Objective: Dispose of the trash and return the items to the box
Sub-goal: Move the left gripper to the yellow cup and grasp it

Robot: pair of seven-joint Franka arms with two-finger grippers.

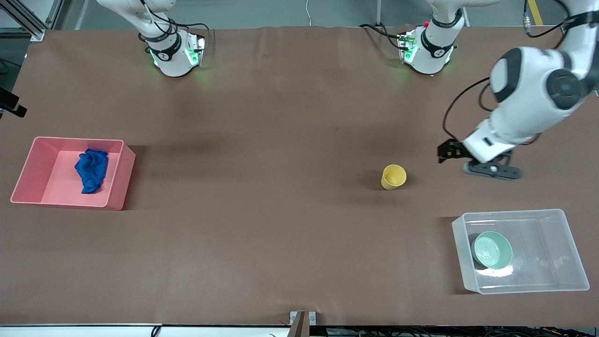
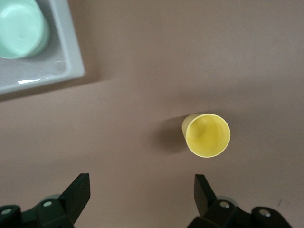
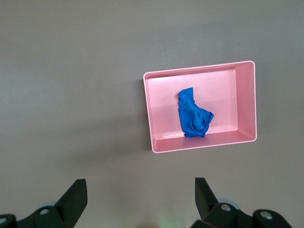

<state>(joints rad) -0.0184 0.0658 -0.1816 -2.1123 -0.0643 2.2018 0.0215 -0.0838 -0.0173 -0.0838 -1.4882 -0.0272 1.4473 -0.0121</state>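
Observation:
The yellow cup stands upright on the brown table; it also shows in the left wrist view. My left gripper is open and empty in the air over bare table, beside the cup toward the left arm's end. The mint-green bowl lies in the clear box, also seen in the left wrist view with the box wall. The blue wad lies in the pink bin. My right gripper is open and empty, high over the table, with the wad in its view.
The pink bin sits at the right arm's end of the table, the clear box at the left arm's end, nearer the front camera. A small metal bracket sits at the table's near edge. The two arm bases stand along the table's robot edge.

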